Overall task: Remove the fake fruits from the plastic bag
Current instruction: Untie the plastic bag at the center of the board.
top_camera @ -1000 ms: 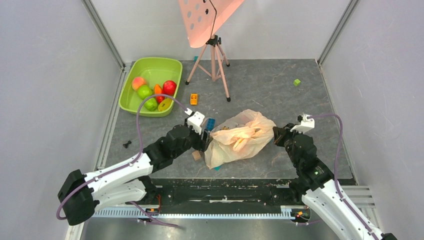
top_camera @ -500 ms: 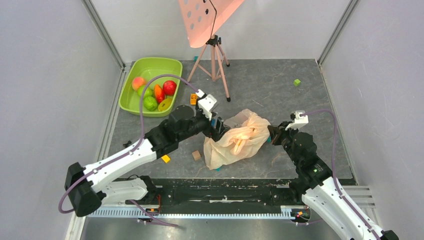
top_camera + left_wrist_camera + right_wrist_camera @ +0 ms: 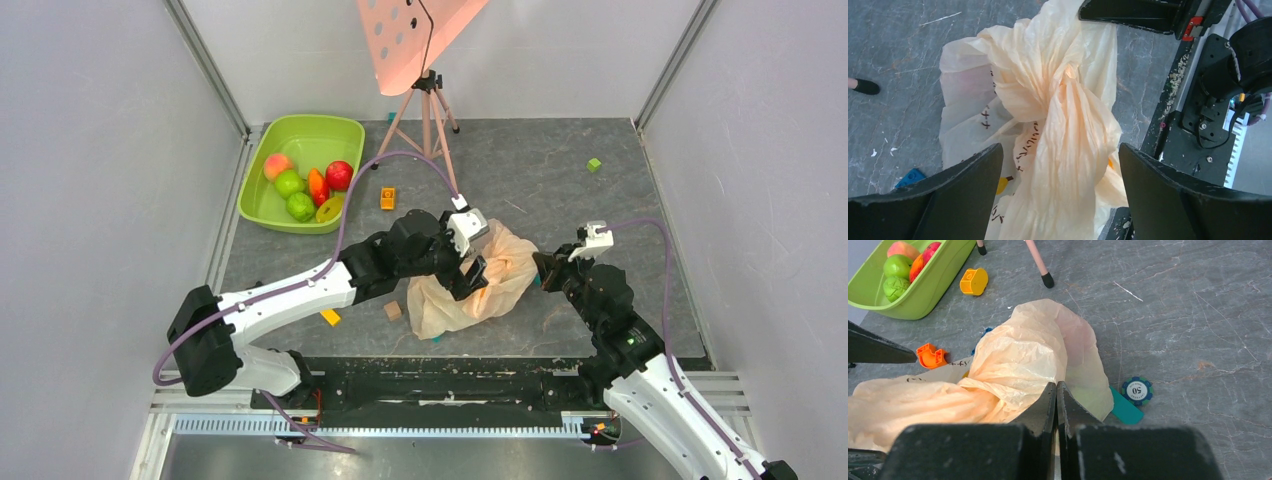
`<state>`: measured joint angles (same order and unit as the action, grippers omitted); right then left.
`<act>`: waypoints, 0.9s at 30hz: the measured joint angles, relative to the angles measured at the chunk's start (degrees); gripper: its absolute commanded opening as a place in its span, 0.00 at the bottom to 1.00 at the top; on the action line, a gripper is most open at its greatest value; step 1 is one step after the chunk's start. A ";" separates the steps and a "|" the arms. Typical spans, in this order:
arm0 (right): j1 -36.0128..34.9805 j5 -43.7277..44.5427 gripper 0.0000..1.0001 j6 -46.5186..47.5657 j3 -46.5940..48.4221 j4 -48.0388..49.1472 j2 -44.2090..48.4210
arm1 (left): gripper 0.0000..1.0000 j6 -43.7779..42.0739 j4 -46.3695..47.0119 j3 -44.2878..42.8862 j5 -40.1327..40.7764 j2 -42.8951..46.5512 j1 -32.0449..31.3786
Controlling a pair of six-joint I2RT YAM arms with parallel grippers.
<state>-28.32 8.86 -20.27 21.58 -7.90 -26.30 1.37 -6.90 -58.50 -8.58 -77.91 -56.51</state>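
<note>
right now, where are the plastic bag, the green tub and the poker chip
plastic bag (image 3: 1058,100): left wrist view, on its bunched middle folds
green tub (image 3: 318,138): top external view, on its bare far inner wall
poker chip (image 3: 1137,390): right wrist view, on its printed face

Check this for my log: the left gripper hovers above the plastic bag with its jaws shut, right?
No. The left gripper hovers above the plastic bag, but its jaws stand wide open, as the left wrist view shows.
</note>
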 measured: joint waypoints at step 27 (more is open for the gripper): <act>0.07 -7.04 0.75 18.38 13.79 -2.89 -7.74 | 0.02 -4.11 -3.72 -1.60 0.94 -3.78 -2.51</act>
<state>-28.25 1.83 -1.89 35.38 -10.79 -34.04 -2.74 -10.61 -60.10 -7.64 -81.69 -59.02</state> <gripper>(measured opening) 0.768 0.037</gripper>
